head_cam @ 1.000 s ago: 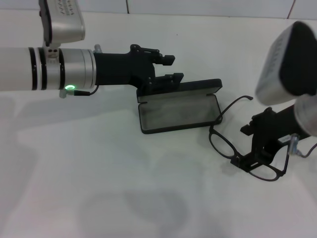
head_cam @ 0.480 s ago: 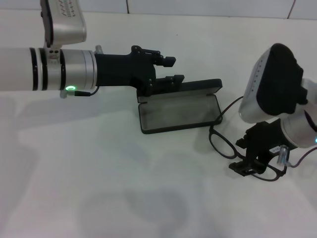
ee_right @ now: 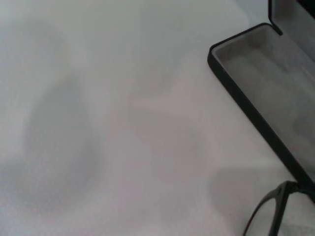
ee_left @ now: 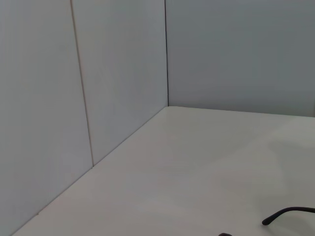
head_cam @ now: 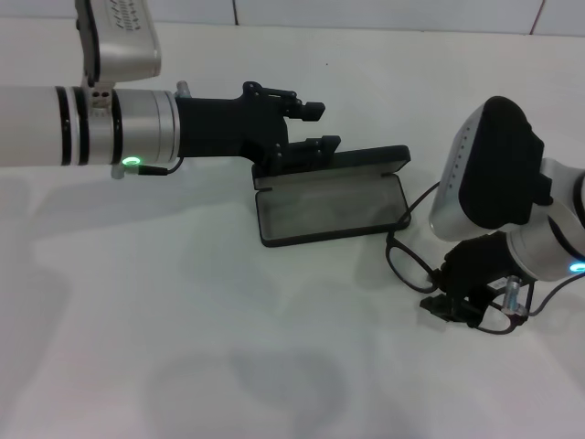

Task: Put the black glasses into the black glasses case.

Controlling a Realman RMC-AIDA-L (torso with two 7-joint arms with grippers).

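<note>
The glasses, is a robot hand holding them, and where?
The right gripper sits low over the thin black-framed glasses, at the frame's front, but a firm hold cannot be told. The left gripper hovers behind the open matte-black rectangular glasses case, holding nothing.

Bright, even overhead light; soft grey shadows pool on the white table (the right wrist view is blurred).

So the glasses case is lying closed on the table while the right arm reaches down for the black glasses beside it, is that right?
Not quite: the black glasses case is open, with its grey lining showing and its lid raised at the back, as the head view shows. The rest holds: the right gripper is down at the black glasses beside the case.
</note>
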